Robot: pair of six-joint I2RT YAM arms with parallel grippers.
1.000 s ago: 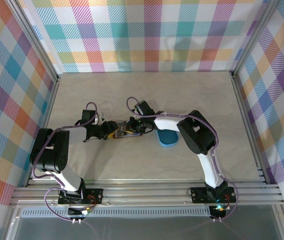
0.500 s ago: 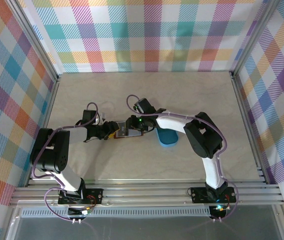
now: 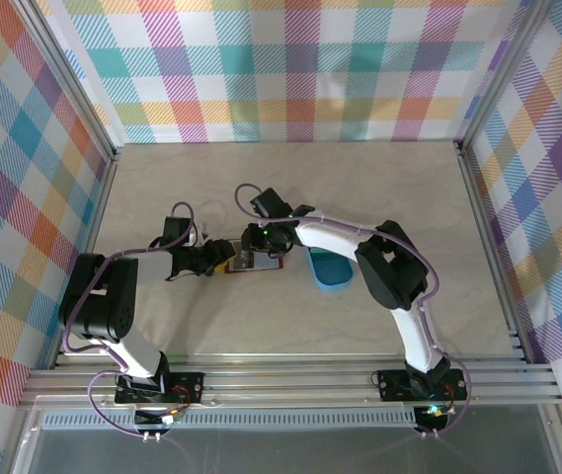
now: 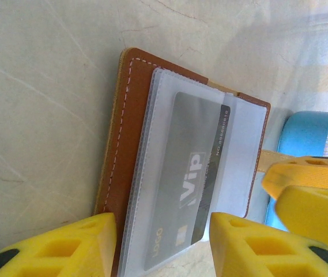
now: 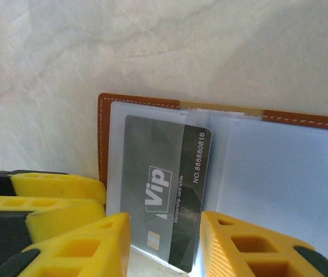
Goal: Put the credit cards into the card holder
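The card holder [image 4: 132,115] lies open on the table, brown leather with clear sleeves. One grey "VIP" credit card [image 4: 192,184] sits partway in a sleeve, its dark-striped long edge sticking out. My left gripper [image 4: 161,222] is open astride the holder's near end, its left finger over the leather edge. From the other side, my right gripper [image 5: 165,228] is part open above the card [image 5: 164,184], which lies in the holder. In the top view both grippers, left [image 3: 223,260] and right [image 3: 254,240], meet at the holder [image 3: 261,264].
A blue oval tray [image 3: 332,269] stands just right of the holder, close under the right arm; its end [image 4: 308,130] also shows in the left wrist view. Plaid walls and metal rails enclose the table [image 3: 290,188].
The right gripper has opened and let go of the card, and its wrist has swung a little left and toward the back. The left arm and the holder have not moved.
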